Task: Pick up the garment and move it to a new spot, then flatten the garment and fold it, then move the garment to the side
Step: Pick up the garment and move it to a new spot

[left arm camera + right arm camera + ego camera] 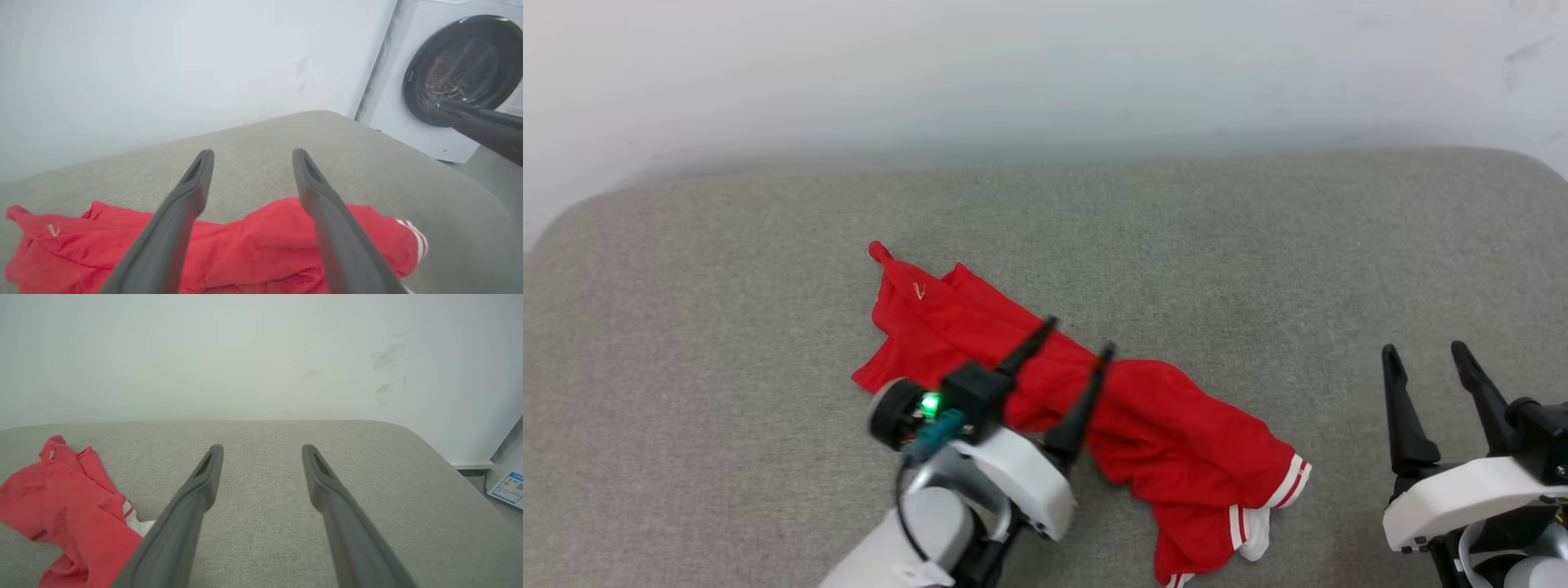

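Note:
The garment (1176, 425), a red jersey with red-and-white striped trim, lies crumpled in a long diagonal heap on the grey cushion (727, 269). My left gripper (1078, 339) hovers over the garment's middle, open, with no cloth between its fingers. In the left wrist view the garment (253, 249) spreads below the left gripper (251, 157), whose fingers stand apart. At the lower right of the head view my right gripper (1425, 351) is open over bare cushion, to the right of the garment. The right wrist view has the garment (69, 510) at its left, apart from the right gripper (261, 451).
A white wall (1045, 73) runs close behind the cushion's rounded back edge. A white washing machine (457, 77) with a dark round door stands past the cushion's right end. Bare cushion (261, 522) lies left and right of the garment.

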